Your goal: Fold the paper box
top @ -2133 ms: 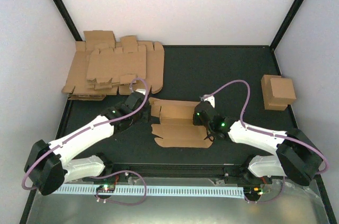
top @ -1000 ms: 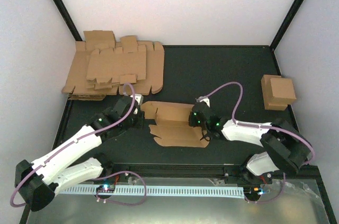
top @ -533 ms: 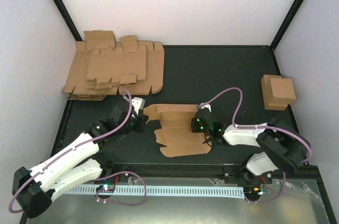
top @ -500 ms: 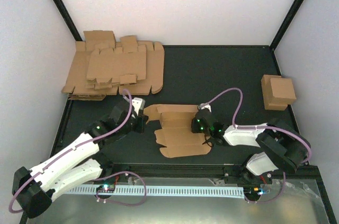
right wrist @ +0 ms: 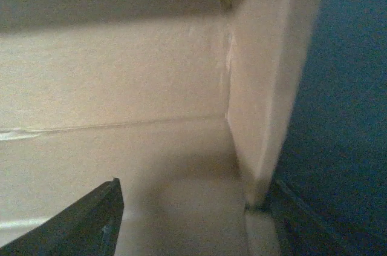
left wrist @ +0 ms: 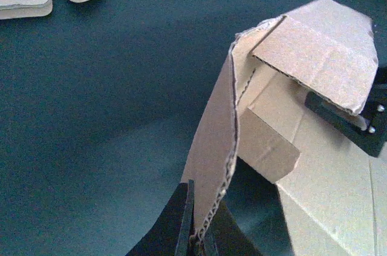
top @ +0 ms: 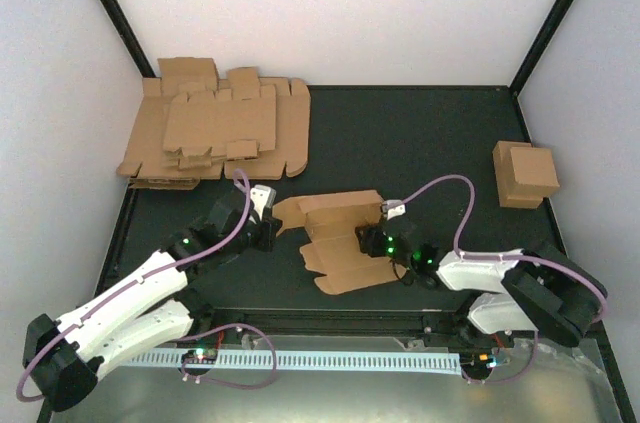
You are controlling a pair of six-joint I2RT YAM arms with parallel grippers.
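While our left gripper (left wrist: 198,232) pinches the raised end wall of the paper box (top: 340,238), half-folded on the table (top: 430,143) between the two, our right gripper (right wrist: 193,213) stands spread at the opposite corner. We'd hold that pinch firm and fold squarely along the creases.
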